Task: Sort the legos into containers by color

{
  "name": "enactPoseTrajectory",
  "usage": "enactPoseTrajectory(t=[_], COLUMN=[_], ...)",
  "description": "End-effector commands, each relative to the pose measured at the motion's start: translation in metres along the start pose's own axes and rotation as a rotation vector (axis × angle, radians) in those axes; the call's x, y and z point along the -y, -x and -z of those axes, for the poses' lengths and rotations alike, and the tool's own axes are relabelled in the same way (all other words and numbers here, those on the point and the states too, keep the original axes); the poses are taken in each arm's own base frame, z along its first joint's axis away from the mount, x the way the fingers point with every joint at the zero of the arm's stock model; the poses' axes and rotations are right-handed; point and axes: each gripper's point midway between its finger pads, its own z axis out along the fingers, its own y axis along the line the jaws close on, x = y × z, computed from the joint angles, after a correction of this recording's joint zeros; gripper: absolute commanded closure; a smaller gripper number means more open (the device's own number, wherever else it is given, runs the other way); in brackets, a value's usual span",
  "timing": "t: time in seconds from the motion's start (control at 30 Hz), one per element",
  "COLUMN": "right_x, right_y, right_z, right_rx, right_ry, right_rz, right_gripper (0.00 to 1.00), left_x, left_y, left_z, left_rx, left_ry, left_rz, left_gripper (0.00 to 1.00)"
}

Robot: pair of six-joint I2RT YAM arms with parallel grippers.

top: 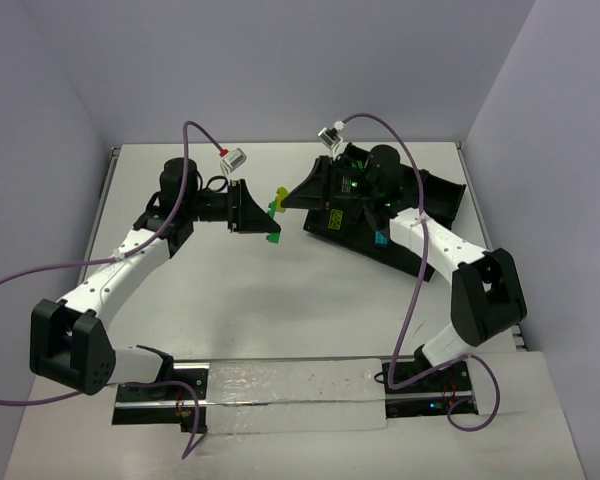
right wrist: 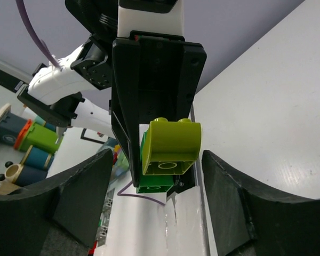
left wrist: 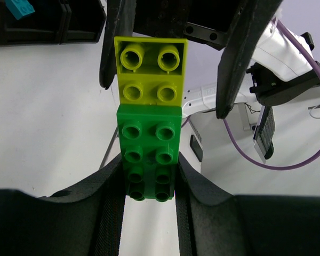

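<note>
- Legos in mid-air above the tabletop (top: 280, 300), upper centre of the top view: green lego (left wrist: 149, 141) with yellow lego (left wrist: 150, 69) joined to its far end, studs facing the left wrist camera.
- Clenched on the green lego from both sides by the left gripper (left wrist: 149, 178), low in the left wrist frame; yellow lego sticking out clear past the fingertips.
- Right gripper (right wrist: 156, 162) spread wide, straddling the yellow lego: one dark finger (right wrist: 80, 202) at lower left of the right wrist frame, the other at lower right, a gap on both sides, grasping nothing.
- Same story from the left wrist: right gripper's fingers flanking the yellow lego at the top of the frame, left one close beside it, right one with a visible gap.
- Black tray (top: 442, 195) at upper right of the top view, largely under the right arm, set at an angle on the tabletop.
- Cyan lego (top: 382, 238) sitting in a tray compartment; which compartment, hard to tell.
</note>
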Motion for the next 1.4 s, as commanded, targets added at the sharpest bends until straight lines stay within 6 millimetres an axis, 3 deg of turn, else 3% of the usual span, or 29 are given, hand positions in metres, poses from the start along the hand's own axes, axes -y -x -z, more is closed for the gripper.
enactPoseTrajectory(t=[0.0,0.33,0.5,0.6,0.77,1.1,1.37], right_x=[-0.022,-0.024,-0.021,-0.022,-0.019,-0.005,0.007], right_y=[0.010,0.012,0.008,0.008,0.006,-0.005,-0.002], right_z=[-0.004,-0.009,-0.009,-0.010,-0.010,0.013,0.039], right_rx=[-0.003,0.006,0.000,0.001,0.007,0.043,0.073], right_ry=[0.080,0.123,0.125,0.128,0.123,0.060,0.004], right_rz=[0.072,0.039,0.021,0.020,0.019,-0.023,-0.025], right_gripper=[0.29,0.60,0.55,0.58,0.98,1.00,1.00], left_x=[0.032,0.034,0.036,0.037,0.036,0.037,0.031], left_y=[0.006,0.004,0.004,0.004,0.004,0.009,0.019], left_z=[0.005,0.004,0.005,0.005,0.005,0.011,0.016], left_rx=[0.007,0.005,0.006,0.005,0.008,0.030,0.075], left_ry=[-0.068,-0.072,-0.075,-0.077,-0.069,-0.021,0.000], left_rz=[-0.111,-0.112,-0.120,-0.121,-0.121,-0.144,-0.132], left_gripper=[1.00,1.00,1.00,1.00,1.00,1.00,1.00])
